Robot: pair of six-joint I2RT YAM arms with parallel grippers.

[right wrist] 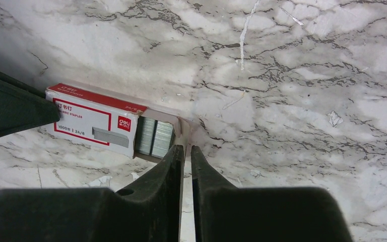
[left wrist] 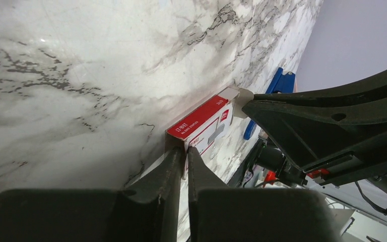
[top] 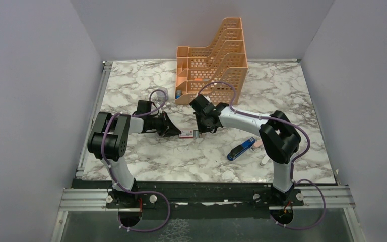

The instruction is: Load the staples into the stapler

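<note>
The staples' red-and-white box (top: 188, 134) lies on the marble between my two grippers. My left gripper (left wrist: 186, 149) is shut on the box's (left wrist: 201, 123) near end, its fingers pinching the cardboard. The inner tray is slid partly out of the box (right wrist: 88, 120), showing grey staple strips (right wrist: 154, 137). My right gripper (right wrist: 187, 147) is shut on the tray's end flap (right wrist: 184, 126). In the top view the left gripper (top: 176, 132) and right gripper (top: 200, 130) face each other across the box. The blue stapler (top: 241, 149) lies shut to the right, also seen as the stapler (left wrist: 278, 86) past the box.
An orange file rack (top: 212, 59) stands at the back of the table. A small pink block (top: 256, 144) lies beside the stapler and a white oblong piece (top: 264, 162) lies near the right arm's base. The table's (top: 146, 161) front edge runs close below.
</note>
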